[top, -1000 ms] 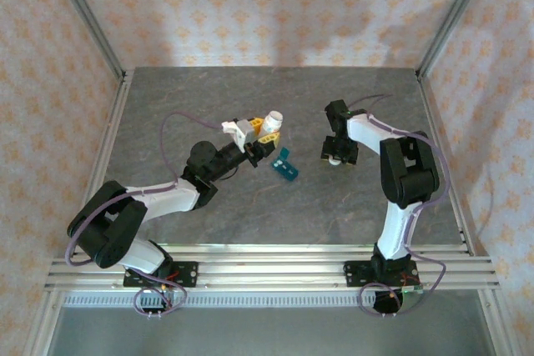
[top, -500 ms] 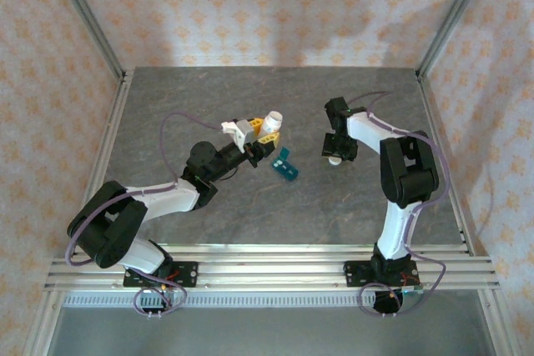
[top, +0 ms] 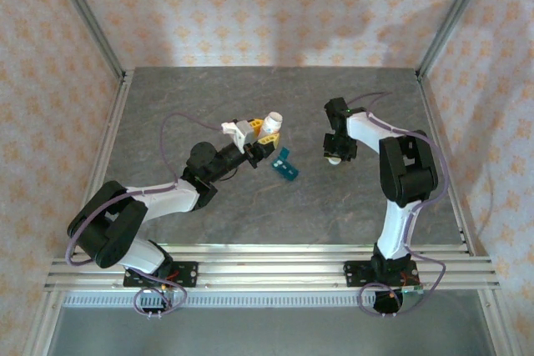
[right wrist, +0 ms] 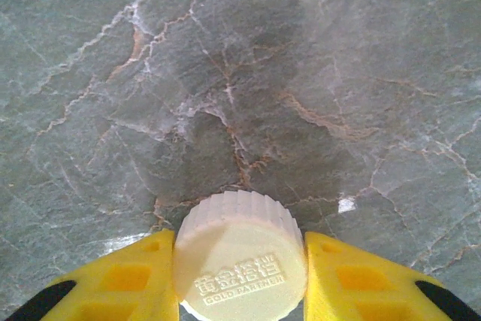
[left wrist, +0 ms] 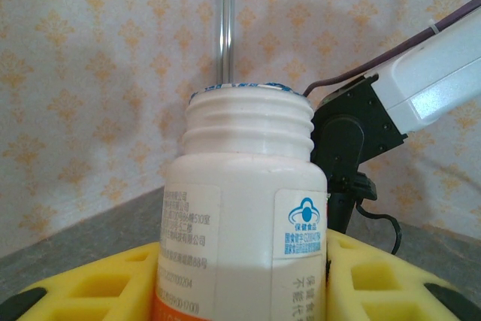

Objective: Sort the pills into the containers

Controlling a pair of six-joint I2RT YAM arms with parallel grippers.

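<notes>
**Top external.** Teal pill box on the stone table, between the arms. The left gripper carries a white pill bottle just beside the box. The right gripper sits low, well apart. Handling note: likely picking the cap up, so place it away from the box and keep the bottle from tipping until its mouth is above a compartment.

**Left wrist.** Yellow fingers are closed against the bottle. The threaded neck is bare.

**Right wrist.** Fingers are narrowed onto a ribbed white cap, touching it on both sides.
</notes>
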